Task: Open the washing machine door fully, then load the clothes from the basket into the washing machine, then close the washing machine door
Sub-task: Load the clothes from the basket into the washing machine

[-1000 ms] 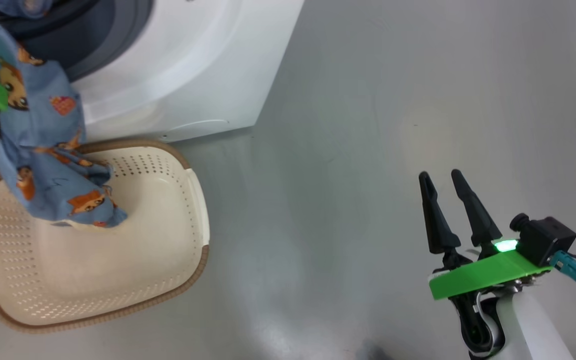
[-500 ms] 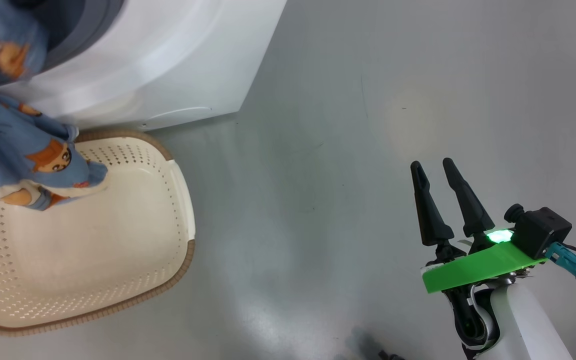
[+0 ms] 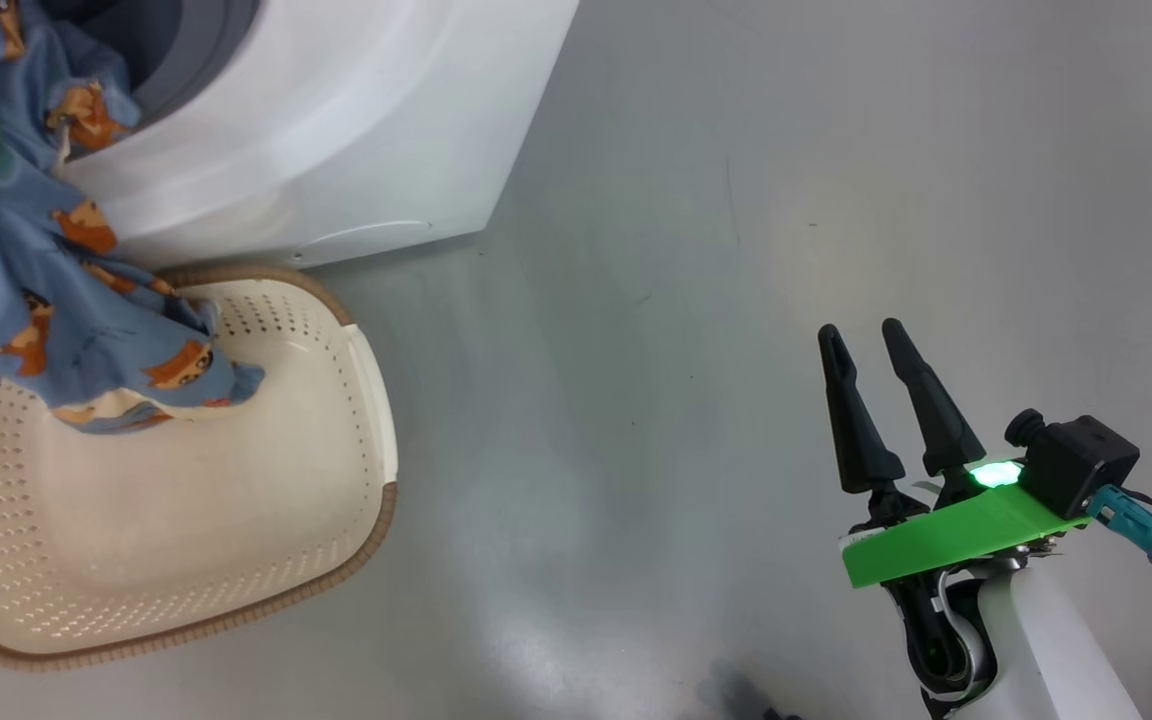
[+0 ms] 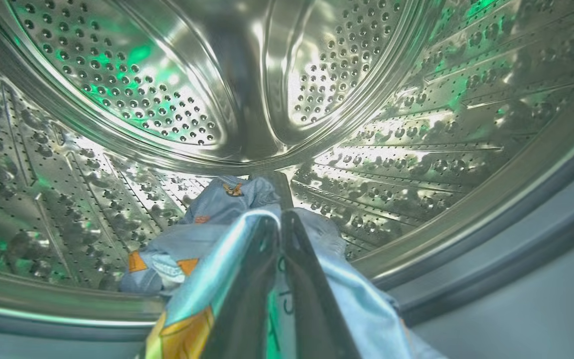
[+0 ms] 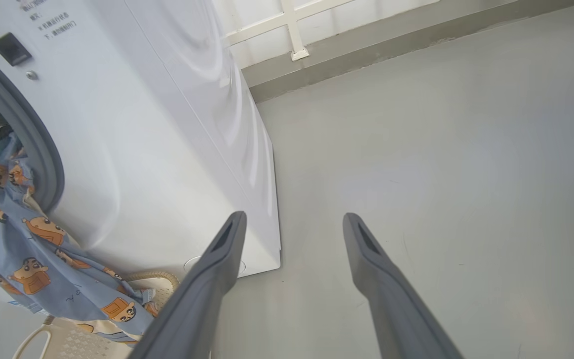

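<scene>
Black claw (image 3: 858, 332), green plate (image 3: 946, 545), seemingly white forearm (image 3: 1046, 650)

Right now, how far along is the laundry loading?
Done: the washing machine shows its drum, so the door is open. In hand: the left gripper, shut on the clothes, is inside the drum; their tail hangs into the basket. Left: the tail in, door closed. The right gripper is open.
</scene>
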